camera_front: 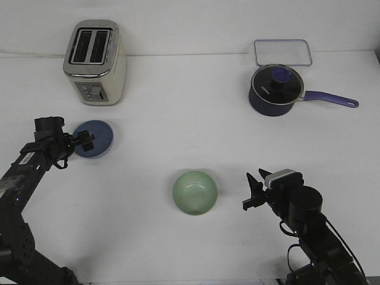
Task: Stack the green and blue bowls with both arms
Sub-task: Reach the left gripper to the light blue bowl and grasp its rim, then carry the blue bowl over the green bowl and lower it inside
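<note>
The pale green bowl [195, 192] stands upright on the white table at the front middle. The blue bowl [95, 139] stands at the left, in front of the toaster. My left gripper [85, 141] is at the blue bowl's left rim, its fingertips over the rim; I cannot tell whether it grips it. My right gripper [253, 191] is a short way to the right of the green bowl, apart from it, open and empty, pointing toward the bowl.
A cream and chrome toaster [95, 62] stands at the back left. A dark navy pot with a purple handle [276, 89] stands at the back right, with a clear rectangular container [283, 52] behind it.
</note>
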{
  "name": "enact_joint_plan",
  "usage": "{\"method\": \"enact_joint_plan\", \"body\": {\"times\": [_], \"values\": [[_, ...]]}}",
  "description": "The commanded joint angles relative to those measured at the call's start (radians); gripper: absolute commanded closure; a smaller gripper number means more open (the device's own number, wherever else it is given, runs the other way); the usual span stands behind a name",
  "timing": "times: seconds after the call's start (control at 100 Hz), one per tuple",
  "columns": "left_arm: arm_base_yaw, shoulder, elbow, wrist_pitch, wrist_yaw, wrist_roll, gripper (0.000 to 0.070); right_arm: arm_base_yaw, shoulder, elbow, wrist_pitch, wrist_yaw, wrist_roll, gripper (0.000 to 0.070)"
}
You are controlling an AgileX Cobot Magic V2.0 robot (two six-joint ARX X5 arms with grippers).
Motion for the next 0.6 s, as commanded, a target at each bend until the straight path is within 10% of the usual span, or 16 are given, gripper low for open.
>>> {"method": "enact_joint_plan", "body": {"times": [0.0,0.12,0.37,0.59], "values": [[0.003,0.034,0.026,-0.016,0.001,0.023,0.0256,0.006,0.006,0.009,0.009,0.0,0.007,0.0439],[0.002,0.035,0.03,-0.029,0.027,0.047,0.0695,0.006,0.006,0.009,0.009,0.0,0.008,0.0439],[-0.003,-0.06,0.035,-0.058,0.134,0.056,0.0688,0.006,0.006,0.009,0.009,0.0,0.007,0.0439],[-0.052,-0.228,0.036,-0.146,0.404,0.065,0.0688,0.006,0.006,0.009,0.009,-0.001,0.01,0.0439]]}}
